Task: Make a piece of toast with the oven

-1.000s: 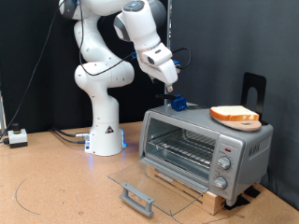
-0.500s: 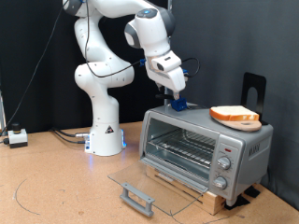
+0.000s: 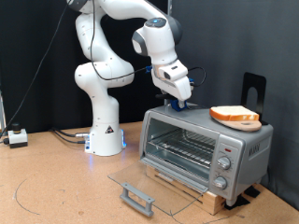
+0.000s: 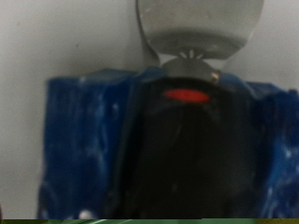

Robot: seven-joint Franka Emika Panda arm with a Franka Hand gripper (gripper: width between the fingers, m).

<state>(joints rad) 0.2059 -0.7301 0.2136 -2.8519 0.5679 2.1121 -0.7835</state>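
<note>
The oven (image 3: 201, 147) stands at the exterior view's right, its glass door (image 3: 149, 183) folded down flat and the wire rack (image 3: 185, 149) bare. The piece of toast (image 3: 235, 115) lies on a round tan board on the oven's roof, towards the right. My gripper (image 3: 182, 101) hangs just over the roof's left part, a short way left of the toast, with a blue object between its open fingers. The wrist view is a blurred close-up of a blue and black shape (image 4: 177, 140) with a red spot.
The white robot base (image 3: 105, 131) stands left of the oven. A black bracket (image 3: 253, 91) rises behind the toast. A small white box with cables (image 3: 17, 136) lies at the far left, and a dark curtain hangs behind.
The hand has come down and a little towards the exterior view's right, closer to the oven's roof. The toast and the door have not moved.
</note>
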